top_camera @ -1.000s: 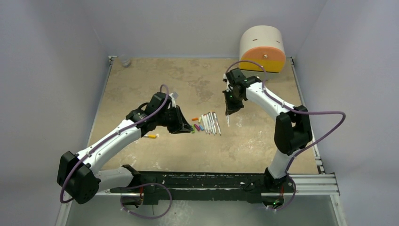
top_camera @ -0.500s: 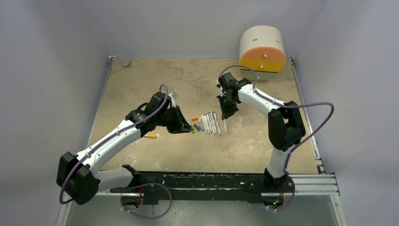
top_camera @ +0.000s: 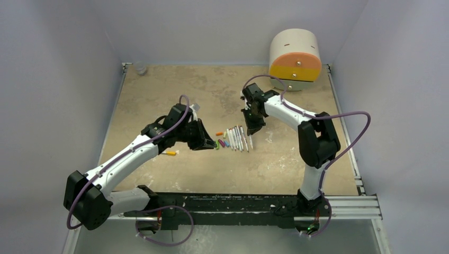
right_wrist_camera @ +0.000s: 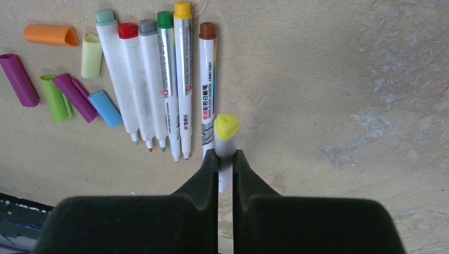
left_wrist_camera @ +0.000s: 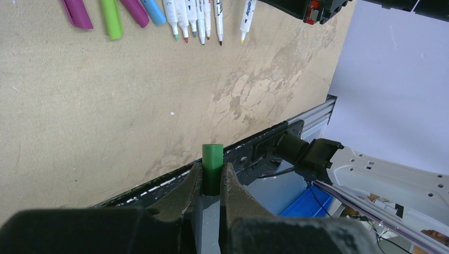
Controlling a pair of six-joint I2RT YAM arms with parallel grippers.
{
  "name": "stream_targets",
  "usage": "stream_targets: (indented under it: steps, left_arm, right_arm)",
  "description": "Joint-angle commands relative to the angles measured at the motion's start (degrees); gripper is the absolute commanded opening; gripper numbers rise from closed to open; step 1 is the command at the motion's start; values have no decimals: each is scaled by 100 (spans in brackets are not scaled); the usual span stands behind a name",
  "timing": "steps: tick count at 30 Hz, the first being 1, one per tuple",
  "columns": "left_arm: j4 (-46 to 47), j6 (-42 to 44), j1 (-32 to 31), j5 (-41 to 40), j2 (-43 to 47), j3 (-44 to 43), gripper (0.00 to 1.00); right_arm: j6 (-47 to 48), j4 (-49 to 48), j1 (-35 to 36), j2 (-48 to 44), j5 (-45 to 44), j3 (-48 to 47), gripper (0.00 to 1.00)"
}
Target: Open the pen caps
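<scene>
My left gripper [left_wrist_camera: 213,170] is shut on a green pen cap [left_wrist_camera: 213,159] that stands up between its fingers, held above the table left of the row, where my left gripper [top_camera: 207,142] shows in the top view. My right gripper [right_wrist_camera: 226,156] is shut on a white pen [right_wrist_camera: 226,138] with a yellow end, hanging tip down just right of the row of pens [right_wrist_camera: 159,79]. That pen [top_camera: 250,142] shows a bare yellow tip. Several uncapped pens [top_camera: 235,138] lie side by side. Loose pen caps lie left of them: orange [right_wrist_camera: 50,34], pale yellow [right_wrist_camera: 91,55], magenta [right_wrist_camera: 18,72], green [right_wrist_camera: 55,98], blue [right_wrist_camera: 105,108].
A round cream-and-orange drawer unit [top_camera: 295,54] stands at the back right corner. A small yellow-and-orange piece [top_camera: 170,153] lies on the table under my left arm. A metal rail [top_camera: 254,203] runs along the table's near edge.
My right gripper has swung left with the yellow-ended pen, closing in on the right end of the pen row. The left arm has stayed still with the green cap.
</scene>
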State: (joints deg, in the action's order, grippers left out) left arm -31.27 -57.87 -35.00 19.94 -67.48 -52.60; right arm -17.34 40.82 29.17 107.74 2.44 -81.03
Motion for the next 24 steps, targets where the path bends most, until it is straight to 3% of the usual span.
stream_targets:
  steps: [1,16,24]
  left_arm:
    - [50,56,-2,-56,126,-57,0]
    - [-56,108,-6,-17,136,-43,0]
    - [-91,133,-6,1,84,-35,0]
  right_arm:
    - [12,5,53,74,-22,-237,1]
    - [-41,-74,121,98,99,-183,8]
    - [-48,-48,141,49,158,-243,18]
